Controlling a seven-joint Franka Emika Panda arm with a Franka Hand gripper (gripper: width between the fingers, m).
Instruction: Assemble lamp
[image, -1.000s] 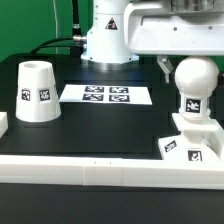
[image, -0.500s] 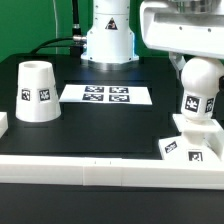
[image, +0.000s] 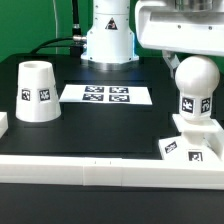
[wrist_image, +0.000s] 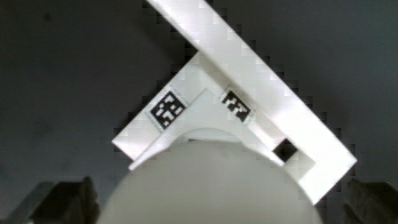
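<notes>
The round-headed bulb (image: 195, 82) stands upright on the low square base (image: 197, 143) at the exterior view's right. My gripper (image: 193, 70) comes down from above and is open around the bulb's head, with one dark finger (image: 167, 66) showing on its left side. In the wrist view the bulb's head (wrist_image: 205, 185) fills the near middle between my gripper's (wrist_image: 222, 208) dark fingers (wrist_image: 63, 203), and the tagged base (wrist_image: 205, 110) lies beyond it. The tapered shade (image: 37, 92) stands alone, narrow end up, at the exterior view's left.
The marker board (image: 106, 95) lies flat at the table's middle back. The arm's white pedestal (image: 108, 40) stands behind it. A long white edge rail (image: 90, 166) runs along the table's front, close to the base, and it also shows in the wrist view (wrist_image: 240, 55).
The bulb and my gripper shifted a little to the exterior view's right half a second ago and have come back left. The bulb's tags have turned. The shade and base have not moved.
</notes>
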